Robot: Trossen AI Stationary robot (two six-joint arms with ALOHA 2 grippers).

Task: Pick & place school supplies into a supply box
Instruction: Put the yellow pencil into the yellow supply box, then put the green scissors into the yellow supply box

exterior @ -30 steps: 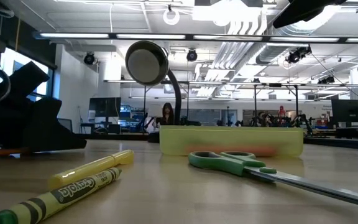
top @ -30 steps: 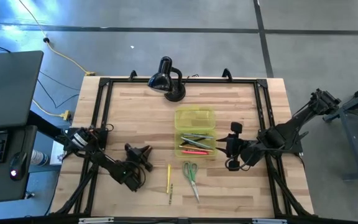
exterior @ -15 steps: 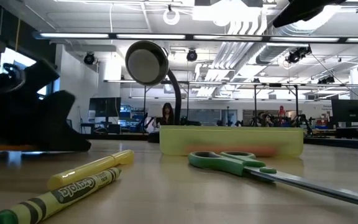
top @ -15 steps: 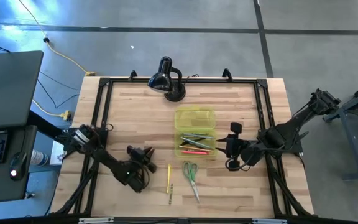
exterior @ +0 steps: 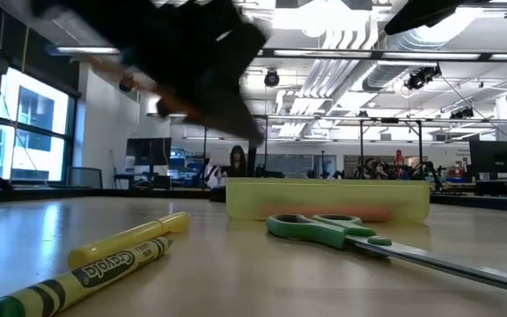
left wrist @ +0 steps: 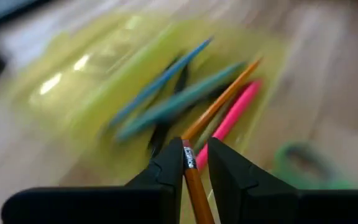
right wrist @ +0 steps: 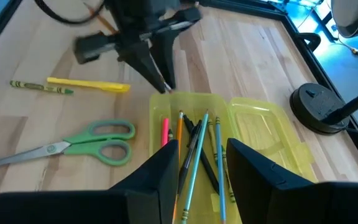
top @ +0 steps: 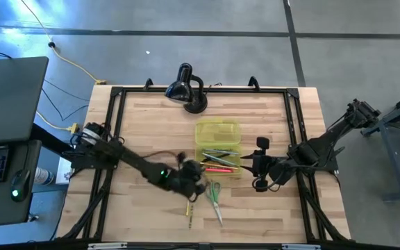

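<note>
The yellow-green supply box (top: pixel 218 161) lies open on the table, its lid (top: pixel 217 132) flat on the far side; several pens and pencils lie inside (right wrist: pixel 191 143). Green-handled scissors (top: pixel 214 196), a yellow highlighter (right wrist: pixel 89 84) and a crayon (right wrist: pixel 41 88) lie on the table near the box. My left gripper (top: pixel 194 179) hangs over the box's near left corner, shut on an orange pencil (left wrist: pixel 190 168). My right gripper (right wrist: pixel 197 168) waits open at the box's right side (top: pixel 259 167). My left gripper pinches the orange pencil between its two fingers at the metal-banded end (left wrist: pixel 188 157). The pencil lies along the fingers, its banded end at their tips. The fingers (right wrist: pixel 160 68) slant down toward the box from the table's left. The pencil is lifted clear of the table.
A black desk lamp (top: pixel 185 89) stands on the far side of the box lid. A black frame (top: pixel 113 125) runs around the table's edges. Bare wood lies left of the highlighter and at the table's far left.
My left arm has swung from low on the table's left part toward the right, rising off the table, and its gripper now hangs at the box's near left corner. My right arm has kept still, and so have the scissors, the highlighter and the crayon.
</note>
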